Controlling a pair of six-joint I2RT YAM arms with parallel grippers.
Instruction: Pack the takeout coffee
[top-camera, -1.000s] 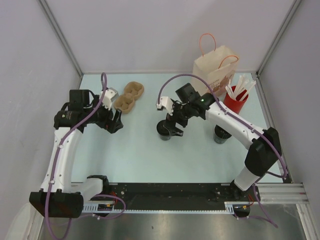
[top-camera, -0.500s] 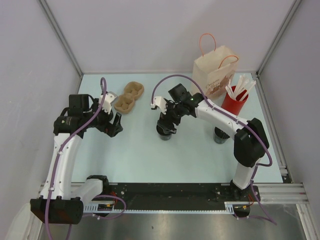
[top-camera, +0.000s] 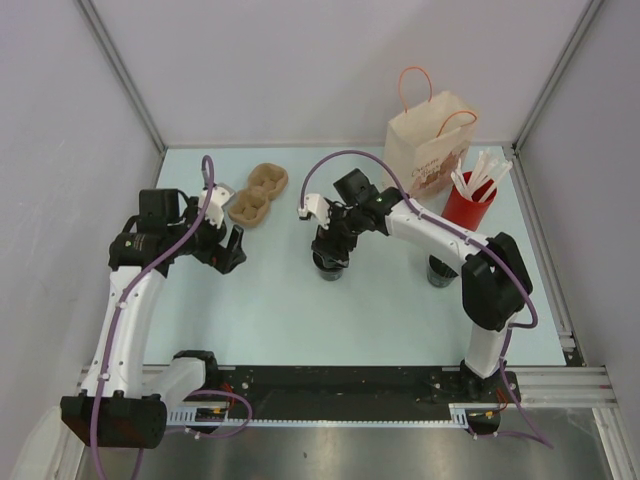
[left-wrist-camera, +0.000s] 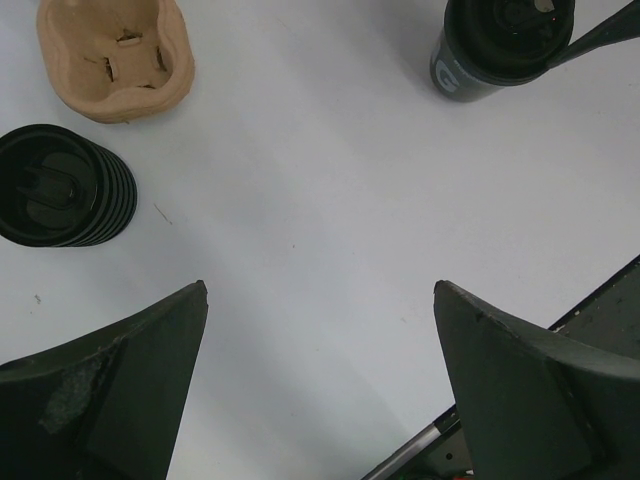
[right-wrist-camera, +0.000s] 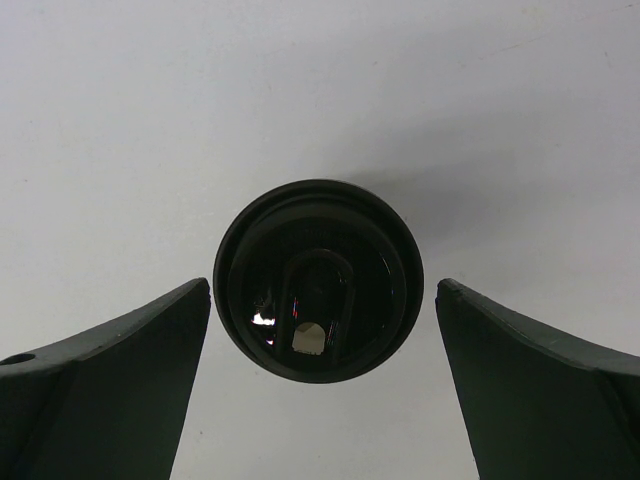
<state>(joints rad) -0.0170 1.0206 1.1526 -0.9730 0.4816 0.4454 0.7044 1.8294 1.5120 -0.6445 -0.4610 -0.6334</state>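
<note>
The worktop (top-camera: 300, 320) is a matte, pale mint sheet with a few tiny specks. It is boxed in by plain pale grey walls (top-camera: 300, 60) that meet aluminium posts (top-camera: 118, 70) at the far corners, and a black rail (top-camera: 340, 400) runs along its near edge. At the far right corner stands a kraft paper bag (top-camera: 430, 145) with orange handles and a reddish print too small to read, with a red cup of white sticks (top-camera: 470, 205) just beside it. The takeout coffee (left-wrist-camera: 62, 200), short, black and ringed, shows only in the left wrist view, just beside the moulded-pulp cup carrier (left-wrist-camera: 115, 55) toward the far left corner. The left pincer (left-wrist-camera: 320, 290) hangs spread over bare surface, holding nothing. The right pincer (right-wrist-camera: 322, 285) is spread around a glossy-lidded black cup (right-wrist-camera: 320, 230) near the middle, its fingers clear of the cup's sides. That cup bears a grey band with a pale mark that cannot be read. Another black cup (top-camera: 443, 270) stands near the right edge.
</note>
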